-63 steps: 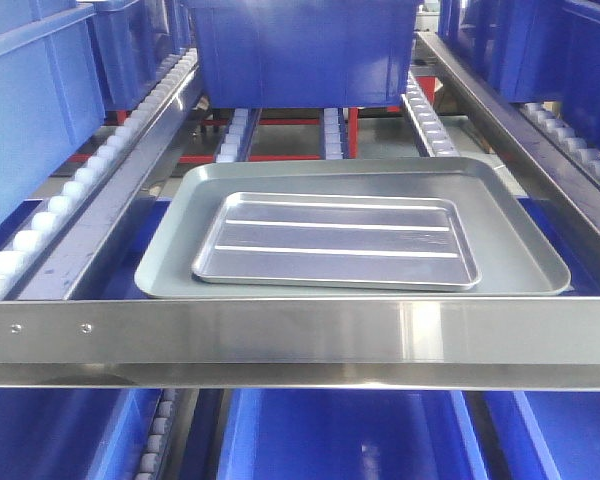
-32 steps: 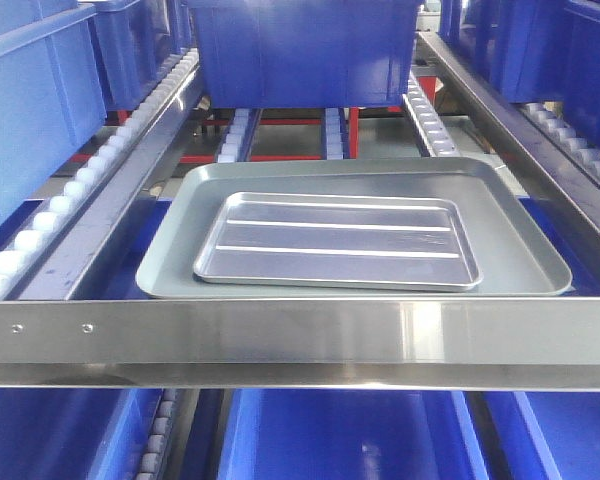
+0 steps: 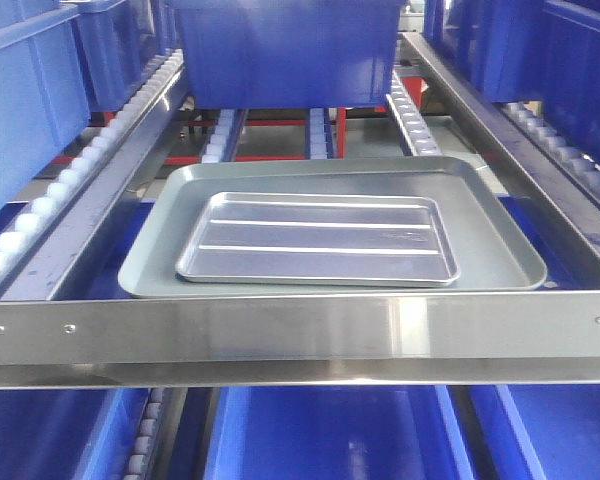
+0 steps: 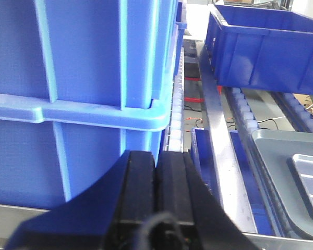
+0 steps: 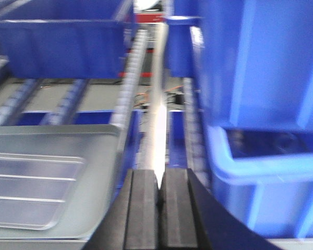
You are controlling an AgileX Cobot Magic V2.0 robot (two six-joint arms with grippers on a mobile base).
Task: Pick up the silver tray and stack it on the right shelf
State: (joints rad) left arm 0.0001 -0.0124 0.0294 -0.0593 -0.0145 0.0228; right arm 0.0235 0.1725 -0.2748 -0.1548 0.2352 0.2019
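The silver tray [image 3: 315, 238], shiny with two long ribs, lies flat inside a larger grey tray [image 3: 495, 250]. Both rest on a steel flow rack with a flat front bar [image 3: 280, 330] that has two small screws at its left end. I cannot tell whether this rack is the right shelf. The left gripper [image 4: 156, 155] is shut and empty, close to a blue bin [image 4: 68, 78], with the silver tray [image 4: 309, 179] off to its right. The right gripper [image 5: 159, 179] is shut and empty, with the silver tray [image 5: 31, 187] to its left. Neither gripper shows in the front view.
A blue bin [image 3: 280, 50] stands on the rollers behind the trays. More blue bins fill the left lane [image 3: 25, 110], the right lane [image 5: 261, 78] and the level below [image 3: 320, 440]. White roller rails [image 3: 50, 205] and steel side rails [image 3: 520, 140] border the trays.
The front view has shifted, so the trays, bins and front bar all sit further left in the frame. A screw has come into view at the bar's right end. The silver tray keeps its place on the grey tray.
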